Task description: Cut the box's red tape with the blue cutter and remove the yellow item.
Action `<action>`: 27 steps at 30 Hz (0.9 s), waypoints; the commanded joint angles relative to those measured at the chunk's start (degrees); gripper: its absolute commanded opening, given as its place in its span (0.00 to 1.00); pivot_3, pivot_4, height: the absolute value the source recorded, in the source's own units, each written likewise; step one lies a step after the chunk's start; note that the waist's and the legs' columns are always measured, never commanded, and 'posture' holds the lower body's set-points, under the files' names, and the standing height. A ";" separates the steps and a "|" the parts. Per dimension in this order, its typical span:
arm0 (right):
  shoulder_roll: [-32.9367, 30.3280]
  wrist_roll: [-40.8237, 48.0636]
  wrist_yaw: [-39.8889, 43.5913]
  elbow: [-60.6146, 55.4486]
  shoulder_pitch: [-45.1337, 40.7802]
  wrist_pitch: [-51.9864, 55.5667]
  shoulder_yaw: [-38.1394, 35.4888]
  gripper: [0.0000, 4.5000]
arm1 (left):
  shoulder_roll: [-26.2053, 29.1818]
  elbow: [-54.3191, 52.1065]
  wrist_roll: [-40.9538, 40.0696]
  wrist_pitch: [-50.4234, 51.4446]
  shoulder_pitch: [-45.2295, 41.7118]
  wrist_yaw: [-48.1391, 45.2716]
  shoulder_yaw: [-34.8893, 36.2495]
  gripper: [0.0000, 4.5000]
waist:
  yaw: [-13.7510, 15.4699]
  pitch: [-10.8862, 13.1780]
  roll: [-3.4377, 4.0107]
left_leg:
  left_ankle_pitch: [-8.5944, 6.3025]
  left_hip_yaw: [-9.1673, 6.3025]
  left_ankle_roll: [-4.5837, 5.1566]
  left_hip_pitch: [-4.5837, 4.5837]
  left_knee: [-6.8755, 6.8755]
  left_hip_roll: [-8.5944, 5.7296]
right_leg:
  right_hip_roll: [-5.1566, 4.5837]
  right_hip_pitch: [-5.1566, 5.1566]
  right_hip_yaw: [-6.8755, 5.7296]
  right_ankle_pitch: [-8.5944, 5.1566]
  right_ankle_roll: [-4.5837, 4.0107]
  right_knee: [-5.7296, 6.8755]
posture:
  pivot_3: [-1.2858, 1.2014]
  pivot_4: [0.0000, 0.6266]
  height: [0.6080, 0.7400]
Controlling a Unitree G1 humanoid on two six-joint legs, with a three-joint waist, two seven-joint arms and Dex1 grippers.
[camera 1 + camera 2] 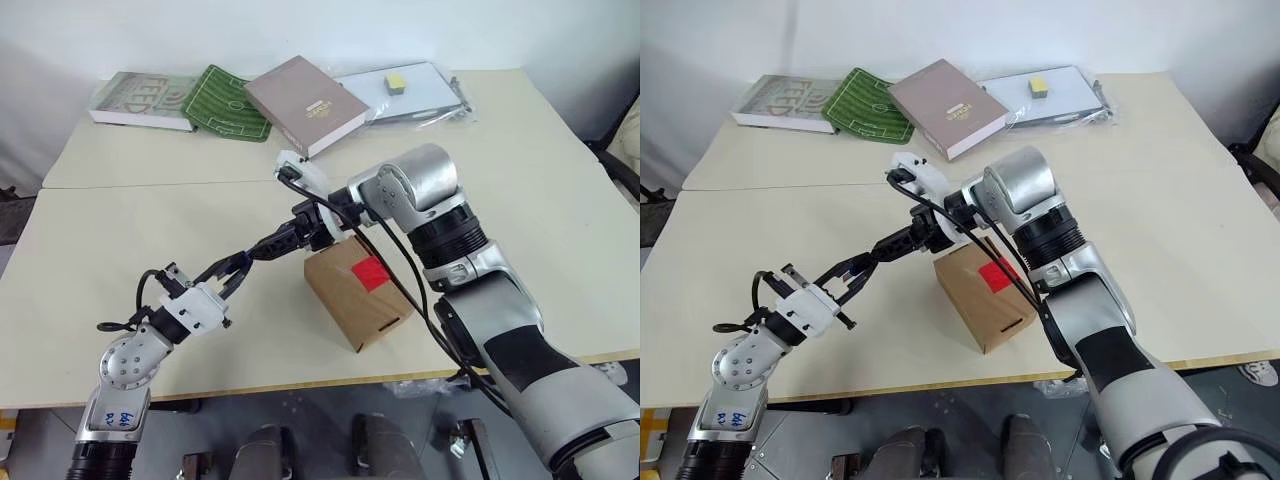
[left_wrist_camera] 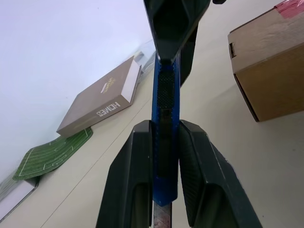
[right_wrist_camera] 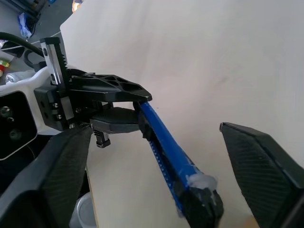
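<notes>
Left pincer (image 2: 164, 156) clamps slim blue cutter (image 2: 166, 95) (ribbed grip); right pincer (image 3: 156, 161) spread wide.

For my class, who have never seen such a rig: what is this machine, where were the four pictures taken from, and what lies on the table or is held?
This is a humanoid robot with two arms, each ending in a two-fingered claw. Two pictures come from its head, looking down; the other two from cameras on its wrists. The left claw is shut on the blue cutter. The right claw stands open around the cutter's far end. On the table sit the box with the red tape, some books and a green mat.
</notes>
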 commanded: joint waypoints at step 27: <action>-6.00 5.08 -1.91 -7.51 -0.40 -1.12 -5.10 0.04 | 3.50 -10.93 -23.68 28.85 6.96 -5.11 10.41 0.86 | -0.14 0.00 0.00 | 0.00 -0.09 0.00 -0.05 0.02 0.04 | 0.03 -0.02 -0.03 0.00 0.00 0.00 | 0.52 0.24 1.00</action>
